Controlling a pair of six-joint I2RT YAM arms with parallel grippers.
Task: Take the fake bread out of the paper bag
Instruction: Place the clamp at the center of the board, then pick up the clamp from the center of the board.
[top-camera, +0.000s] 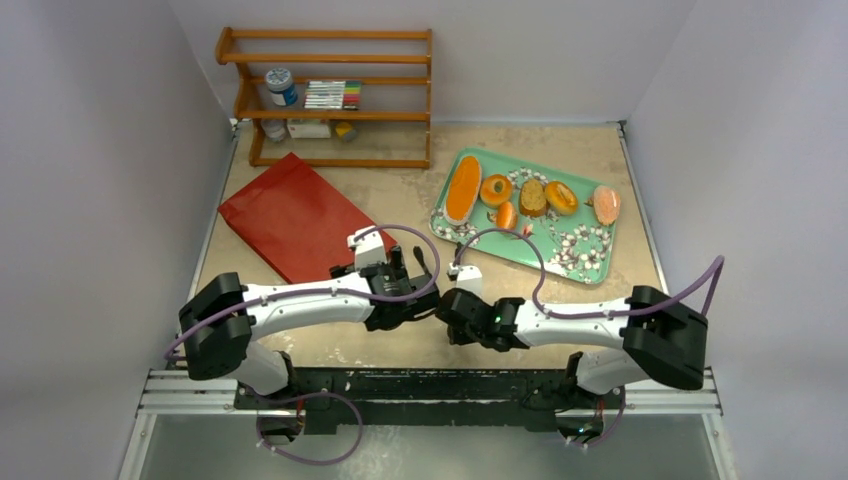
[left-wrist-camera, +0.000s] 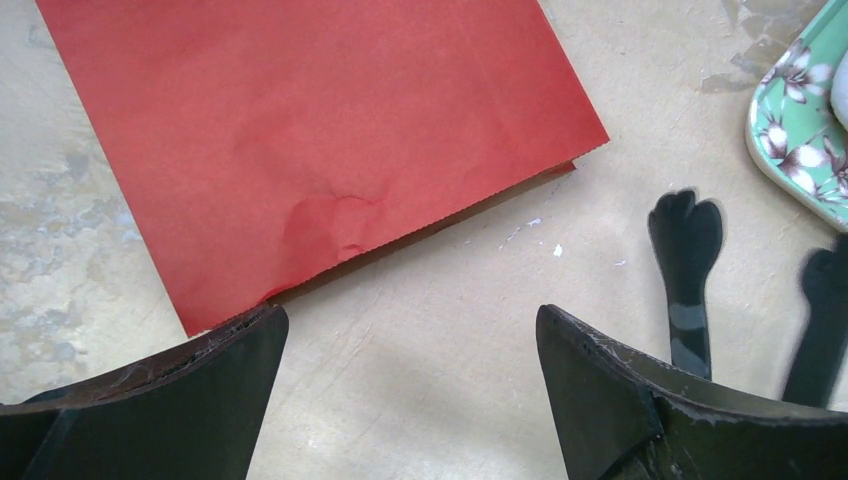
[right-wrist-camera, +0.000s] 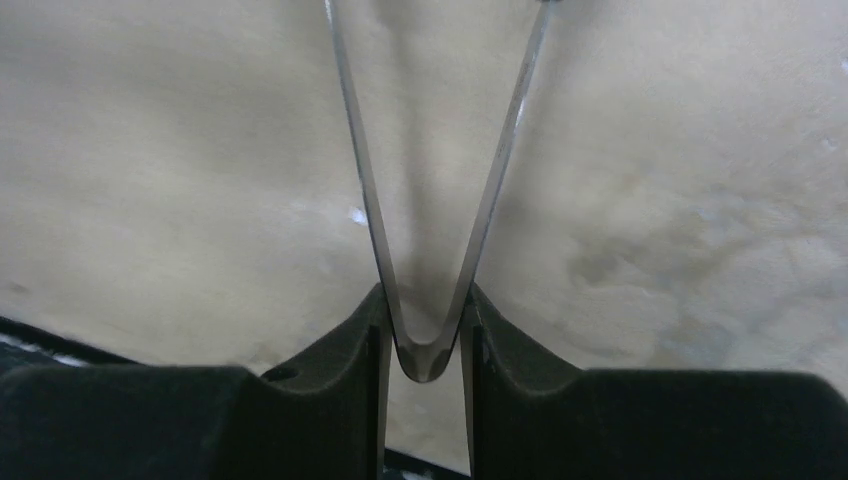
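The left pincer (left-wrist-camera: 408, 325) gaped empty above the desk (top-camera: 400, 190) just short of the paper bag (top-camera: 295, 215), which lay flat, long axis diagonal, mouth toward the arms, while the right pincer (right-wrist-camera: 424, 300) clamped metal tongs (right-wrist-camera: 425, 362) and the fake bread (top-camera: 462, 188) lay on the green tray (top-camera: 580, 255).

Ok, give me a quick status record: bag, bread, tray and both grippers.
paper bag: lying flat on the table, mouth toward the arms, inside not visible
fake bread: six pieces on the green tray
green tray: right of the bag, apart from it
left gripper: open, empty, just short of the bag's mouth
right gripper: shut on metal tongs
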